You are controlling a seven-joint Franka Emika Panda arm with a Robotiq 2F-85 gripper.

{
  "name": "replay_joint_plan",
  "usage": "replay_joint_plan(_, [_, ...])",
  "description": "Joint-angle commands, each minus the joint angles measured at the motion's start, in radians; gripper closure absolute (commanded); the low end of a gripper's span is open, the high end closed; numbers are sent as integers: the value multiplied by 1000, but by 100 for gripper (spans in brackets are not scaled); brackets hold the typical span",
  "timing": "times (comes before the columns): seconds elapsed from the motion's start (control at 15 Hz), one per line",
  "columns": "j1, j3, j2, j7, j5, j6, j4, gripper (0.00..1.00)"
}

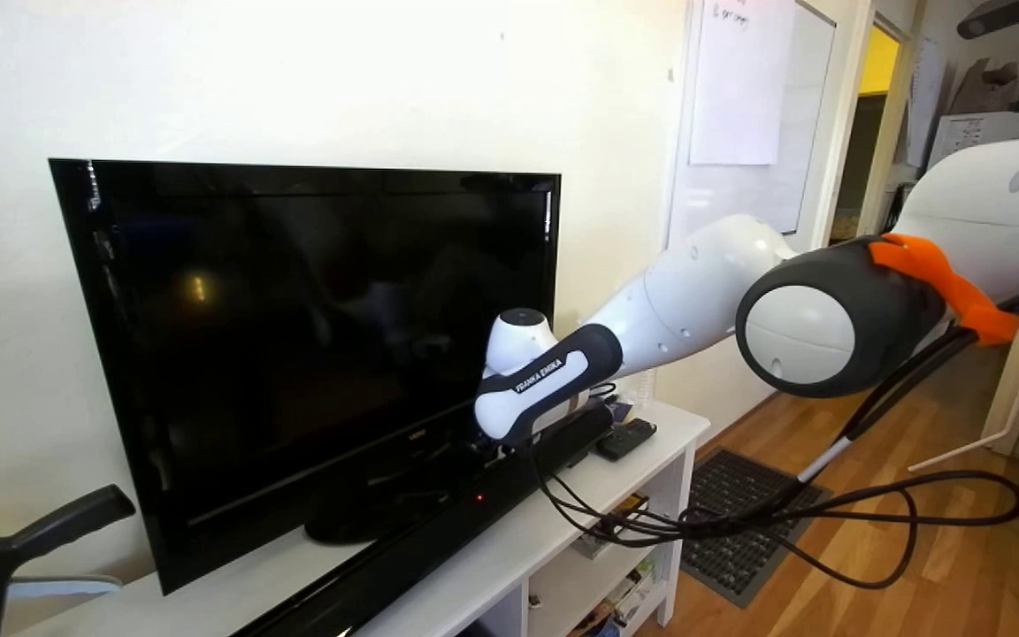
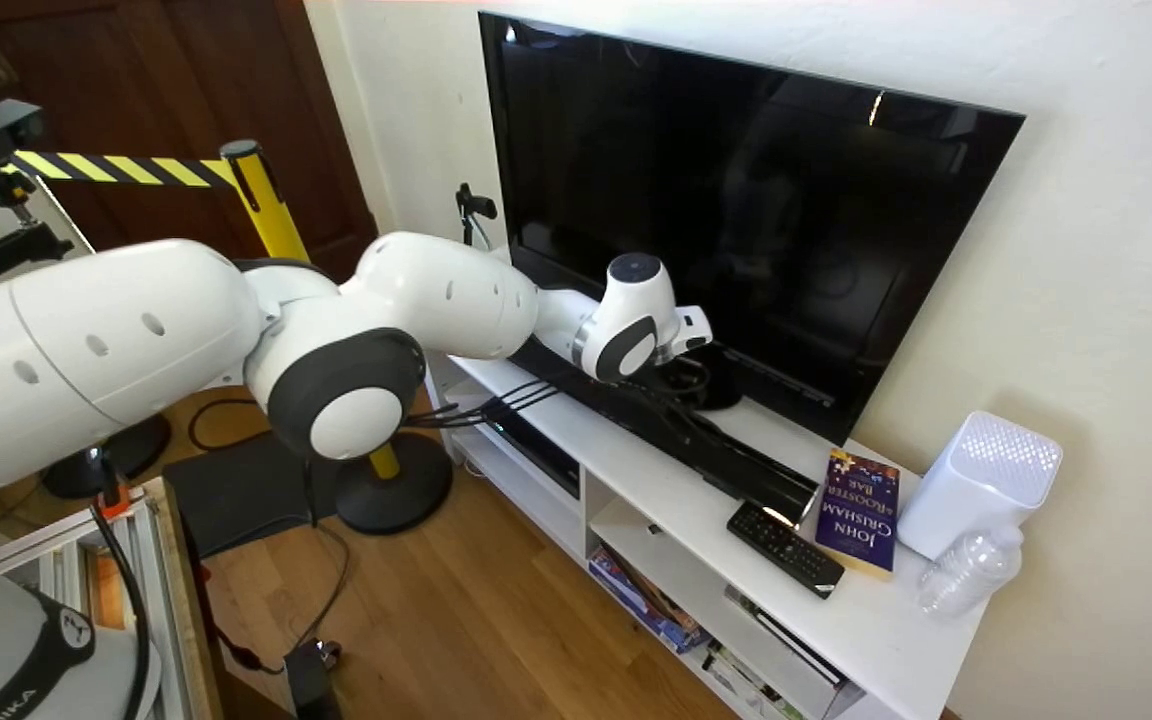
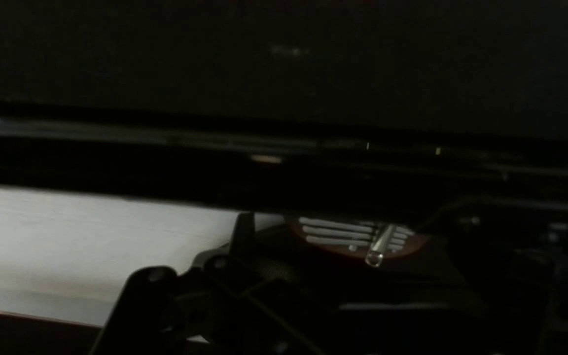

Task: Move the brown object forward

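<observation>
The brown object shows in the wrist view as a rounded reddish-brown piece with several silver metal strips and a short metal bar across them. The television's lower edge hides its upper part. It does not show in either exterior view. My gripper is open in the dark wrist view, with one finger left of the brown object and the other, hard to make out, to its right. I cannot tell whether they touch it. In both exterior views the hand is low at the television's lower edge, its fingers mostly hidden or lost against black.
The large television stands close to the hand on a white cabinet. The long black speaker bar lies in front of it. A remote, a book, a white device and a clear bottle are at one end.
</observation>
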Motion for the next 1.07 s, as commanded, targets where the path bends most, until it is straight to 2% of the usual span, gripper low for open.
replay_joint_plan(0.0, [-9, 11, 0, -35, 19, 51, -19, 0])
replay_joint_plan(0.27, [-13, 8, 0, -34, 18, 68, -28, 0])
replay_joint_plan(0.33, [-14, 9, 1, -34, 18, 71, -28, 11])
replay_joint_plan(0.4, [-14, 8, 1, -34, 17, 77, -30, 28])
replay_joint_plan(1.0, [-19, 27, 0, -50, 22, 117, -30, 89])
